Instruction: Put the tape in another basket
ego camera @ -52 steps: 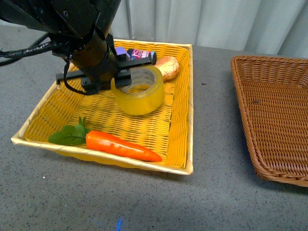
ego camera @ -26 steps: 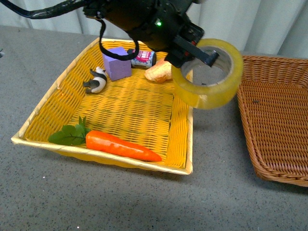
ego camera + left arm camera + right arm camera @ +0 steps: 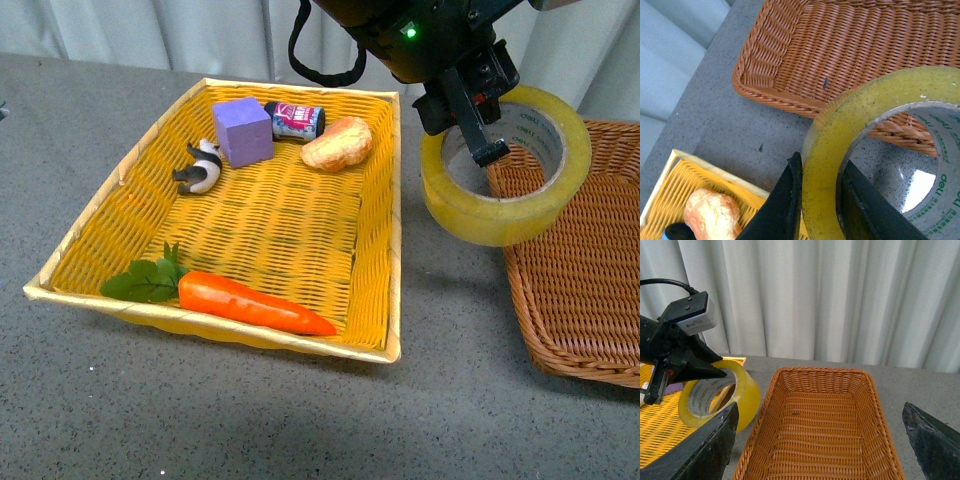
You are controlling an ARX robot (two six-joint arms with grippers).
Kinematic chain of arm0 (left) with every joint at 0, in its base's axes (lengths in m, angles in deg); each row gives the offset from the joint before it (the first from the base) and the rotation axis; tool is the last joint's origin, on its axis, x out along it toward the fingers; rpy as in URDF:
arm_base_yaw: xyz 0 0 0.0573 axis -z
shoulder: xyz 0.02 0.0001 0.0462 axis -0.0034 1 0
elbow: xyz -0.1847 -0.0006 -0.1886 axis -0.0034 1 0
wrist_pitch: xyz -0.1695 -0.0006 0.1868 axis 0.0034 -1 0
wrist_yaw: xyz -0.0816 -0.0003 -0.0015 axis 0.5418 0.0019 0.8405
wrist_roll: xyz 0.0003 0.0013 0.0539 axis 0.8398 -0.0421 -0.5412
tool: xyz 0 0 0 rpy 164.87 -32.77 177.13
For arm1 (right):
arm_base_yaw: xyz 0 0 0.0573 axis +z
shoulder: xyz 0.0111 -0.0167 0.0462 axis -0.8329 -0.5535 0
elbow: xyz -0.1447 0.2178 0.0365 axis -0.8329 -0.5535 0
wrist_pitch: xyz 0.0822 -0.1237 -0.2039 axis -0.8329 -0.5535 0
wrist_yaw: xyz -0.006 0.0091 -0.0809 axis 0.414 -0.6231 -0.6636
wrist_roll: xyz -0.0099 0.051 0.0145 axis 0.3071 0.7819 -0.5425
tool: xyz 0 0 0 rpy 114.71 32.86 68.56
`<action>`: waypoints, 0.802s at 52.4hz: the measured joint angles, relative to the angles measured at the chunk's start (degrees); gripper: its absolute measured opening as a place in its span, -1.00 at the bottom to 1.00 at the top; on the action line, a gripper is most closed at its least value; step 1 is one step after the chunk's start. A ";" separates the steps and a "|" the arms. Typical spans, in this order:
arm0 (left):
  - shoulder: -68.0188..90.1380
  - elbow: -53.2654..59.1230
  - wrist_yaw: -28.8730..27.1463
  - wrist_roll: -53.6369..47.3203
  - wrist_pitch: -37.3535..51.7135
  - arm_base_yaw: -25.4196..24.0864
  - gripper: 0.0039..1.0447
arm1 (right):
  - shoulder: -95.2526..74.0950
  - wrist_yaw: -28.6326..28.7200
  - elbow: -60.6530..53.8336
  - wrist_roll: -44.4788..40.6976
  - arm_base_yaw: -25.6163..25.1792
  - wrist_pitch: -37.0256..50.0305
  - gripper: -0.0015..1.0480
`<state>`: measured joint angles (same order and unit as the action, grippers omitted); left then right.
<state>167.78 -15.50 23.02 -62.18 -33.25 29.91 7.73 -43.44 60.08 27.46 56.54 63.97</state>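
The left tool (image 3: 462, 125) is clamped on the wall of the tape (image 3: 500, 215), one finger inside the ring. The roll therefore hangs tilted in the air over the basket (image 3: 575, 368) rim nearest the tray (image 3: 394, 200), towards the right edge of the tabletop (image 3: 450, 400). The right tool (image 3: 820, 440) has its fingers apart. The tabletop is grey and speckled, with a pale curtain (image 3: 120, 30) along its far edge.

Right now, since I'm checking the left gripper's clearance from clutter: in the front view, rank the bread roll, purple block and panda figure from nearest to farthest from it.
Measured from the left gripper, shut on the tape:
1. bread roll, in the far right corner of the yellow tray.
2. purple block, at the far edge, further left.
3. panda figure, left of the block.
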 joint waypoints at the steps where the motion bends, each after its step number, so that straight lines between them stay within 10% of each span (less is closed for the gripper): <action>1: 0.09 -0.20 0.20 -0.74 -0.33 0.09 -0.69 | 0.00 0.00 0.00 0.00 0.00 0.00 0.83; 25: 0.28 -0.44 2.54 -5.42 -2.27 1.01 -0.69 | 0.00 0.00 0.00 0.00 0.00 0.00 0.83; 35: 0.28 -0.44 2.60 -5.53 -2.27 1.03 -0.69 | -14.84 15.04 4.87 -13.40 0.07 -3.17 0.83; 42: 0.28 -0.44 2.58 -5.55 -2.27 1.05 -0.69 | -31.12 15.21 10.91 -13.31 1.84 4.76 0.83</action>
<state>168.06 -15.94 25.60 -67.73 -35.52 30.96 -23.40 -28.22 70.99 14.15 58.37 68.74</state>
